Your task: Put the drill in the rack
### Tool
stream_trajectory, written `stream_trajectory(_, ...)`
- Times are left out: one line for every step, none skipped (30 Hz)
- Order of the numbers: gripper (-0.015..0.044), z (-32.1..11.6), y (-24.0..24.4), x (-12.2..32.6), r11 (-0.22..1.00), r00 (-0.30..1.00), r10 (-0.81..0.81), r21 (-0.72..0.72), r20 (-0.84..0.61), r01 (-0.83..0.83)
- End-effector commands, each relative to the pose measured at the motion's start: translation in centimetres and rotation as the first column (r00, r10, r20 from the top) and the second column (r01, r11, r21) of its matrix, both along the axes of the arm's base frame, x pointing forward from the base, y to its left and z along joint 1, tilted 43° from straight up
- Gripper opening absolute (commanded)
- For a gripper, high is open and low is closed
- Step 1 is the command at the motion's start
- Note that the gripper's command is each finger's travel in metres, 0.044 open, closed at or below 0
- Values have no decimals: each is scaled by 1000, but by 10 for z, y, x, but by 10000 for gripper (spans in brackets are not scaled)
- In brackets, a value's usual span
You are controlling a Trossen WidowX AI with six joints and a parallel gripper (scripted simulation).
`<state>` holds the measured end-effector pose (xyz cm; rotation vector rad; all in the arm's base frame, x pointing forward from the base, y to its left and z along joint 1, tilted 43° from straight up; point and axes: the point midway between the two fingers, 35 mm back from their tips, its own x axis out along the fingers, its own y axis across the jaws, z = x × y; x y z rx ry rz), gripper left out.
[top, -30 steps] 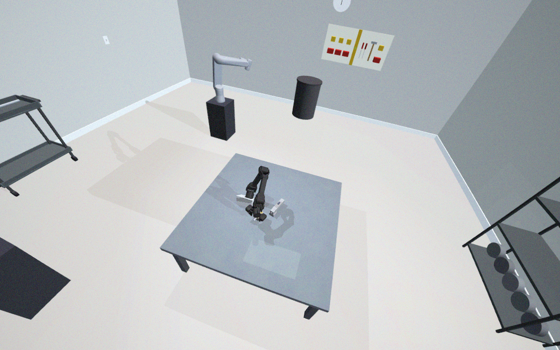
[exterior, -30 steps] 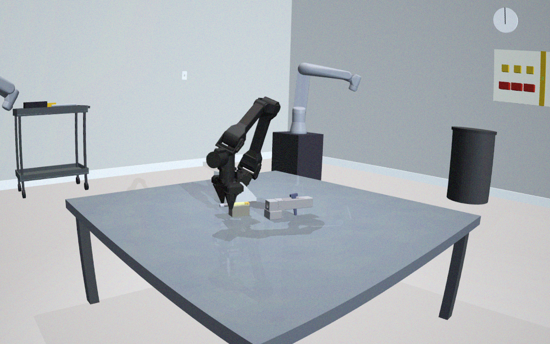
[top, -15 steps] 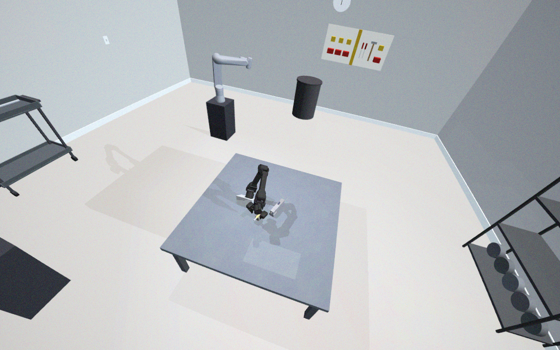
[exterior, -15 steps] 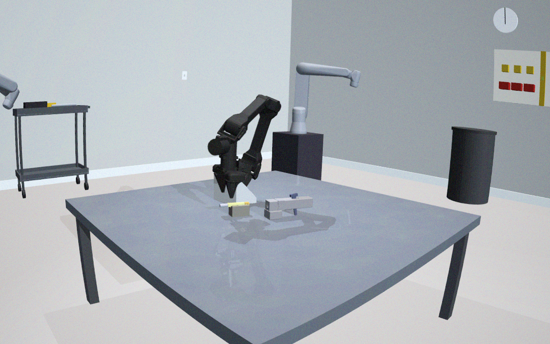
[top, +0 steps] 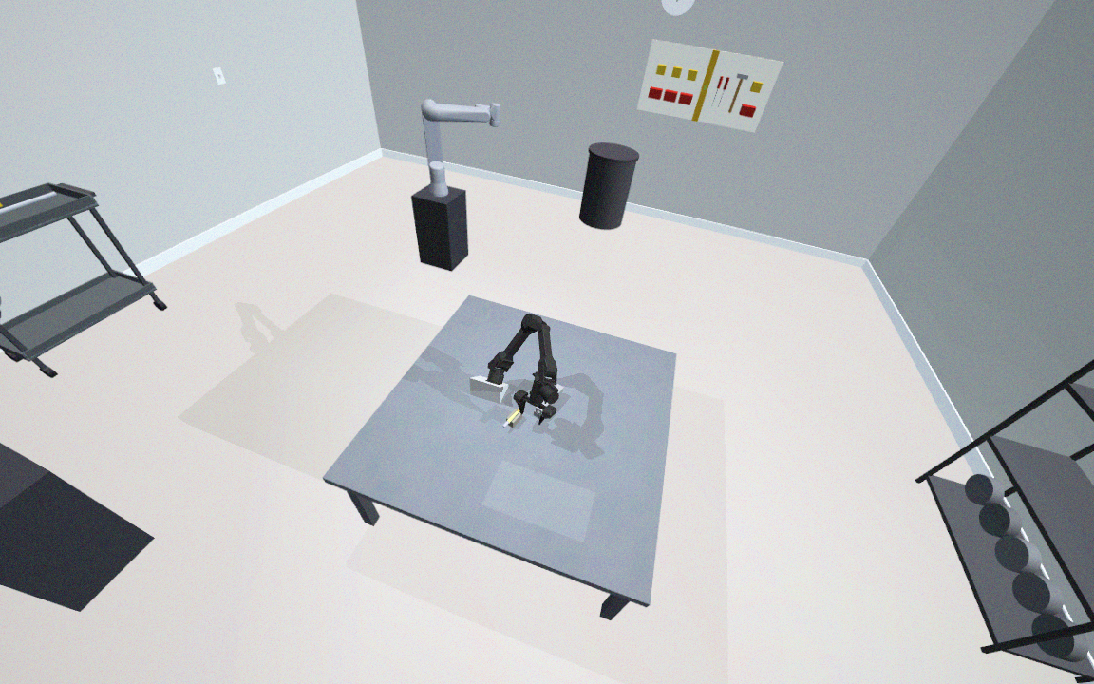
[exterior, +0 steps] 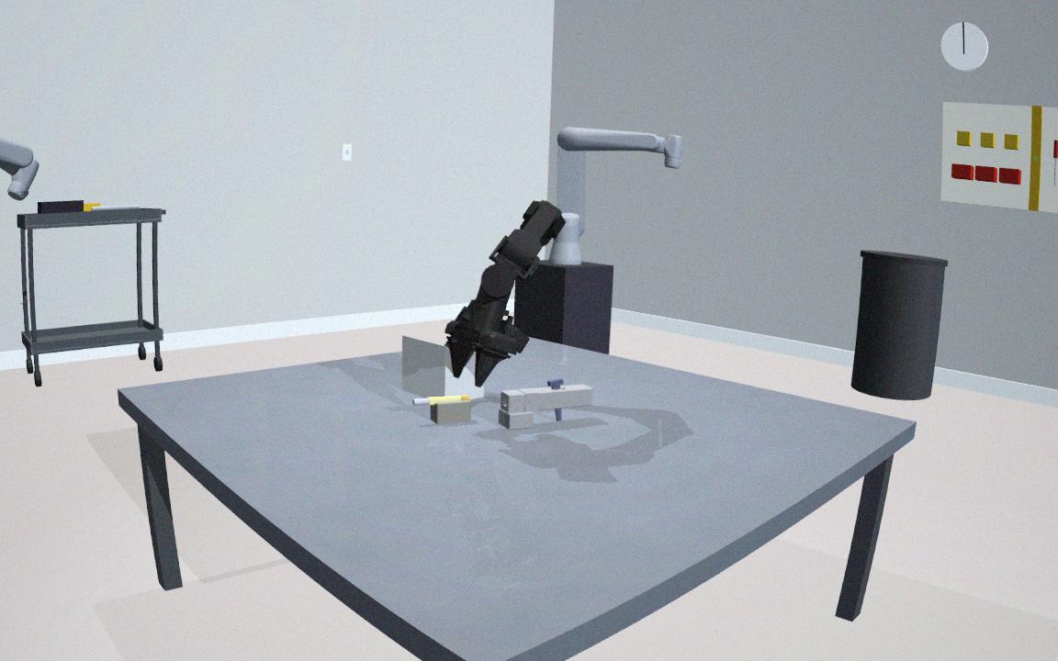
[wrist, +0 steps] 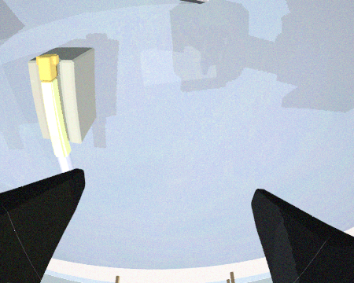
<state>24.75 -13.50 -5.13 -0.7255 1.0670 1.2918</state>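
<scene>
The drill, a yellow rod with a silver tip [top: 514, 417] [exterior: 446, 400] [wrist: 56, 114], lies lengthwise in the groove of the small beige rack [exterior: 450, 412] [wrist: 86, 90]. Its silver tip sticks out past one end; the left finger partly hides it in the wrist view. My gripper [top: 532, 415] [exterior: 468, 379] [wrist: 170, 190] is wide open and empty, above the table with the rack off to one side. A grey holder [exterior: 574, 397] stands beside the rack, with the dark blue key [exterior: 556, 383] through it. My arm mostly hides this holder in the top view.
A thin pale angled panel [top: 487, 389] [exterior: 423, 365] stands upright near my arm's base, behind the rack. All this stands on the grey table [top: 415, 459] [exterior: 310, 493]. Other robot arms on pedestals, a cart and a black bin [top: 608, 187] [exterior: 898, 329] stand away from the table.
</scene>
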Motion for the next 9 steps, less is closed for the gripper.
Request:
stream_trajectory(440,12,13,26,998,999,8,-65,32,-6)
stream_trajectory(440,16,17,33,997,999,9,-81,43,-6)
stream_trajectory(440,19,21,40,995,998,11,-95,54,-6)
stream_trajectory(440,23,26,46,994,998,12,-109,66,-5)
stream_trajectory(440,27,31,53,993,997,13,-122,79,-3)
stream_trajectory(440,31,36,59,991,996,14,-134,92,-2)
stream_trajectory(440,36,42,66,989,994,15,-145,106,0)
stream_trajectory(440,40,48,72,988,993,16,-156,121,3)
stream_trajectory(440,45,54,78,986,991,17,-165,136,5)
